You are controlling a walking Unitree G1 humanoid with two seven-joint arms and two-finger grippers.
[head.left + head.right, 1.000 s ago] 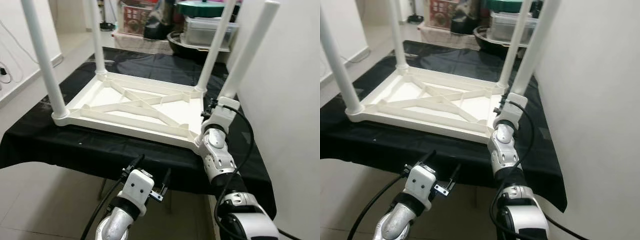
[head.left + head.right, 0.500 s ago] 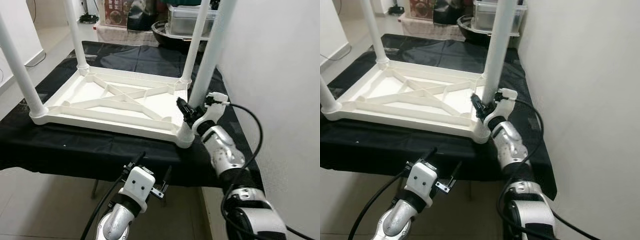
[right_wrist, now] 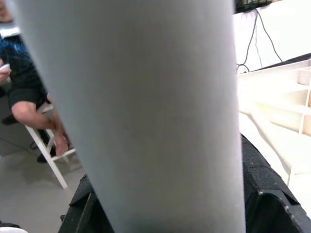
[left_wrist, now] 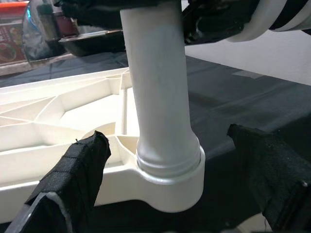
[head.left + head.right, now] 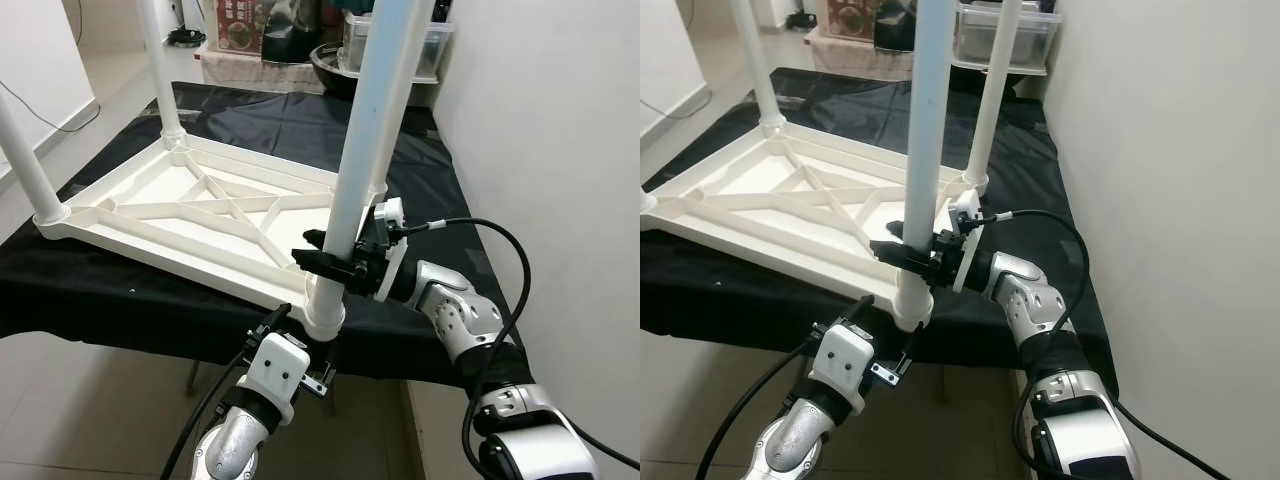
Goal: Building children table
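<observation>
Right pincer (image 5: 322, 261) clamps near leg (image 5: 365, 150) just above its socket, tabletop's (image 5: 190, 215) 5 o'clock corner. Left pincer (image 4: 165, 189) open below. I keep leg plumb, twist it round.

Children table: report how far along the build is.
Done: the upturned table top lies on the black cloth with all four legs standing in its corner sockets. In hand: the right gripper clasps the near leg just above its socket; the left gripper hovers open below. Left: turning it upright.
</observation>
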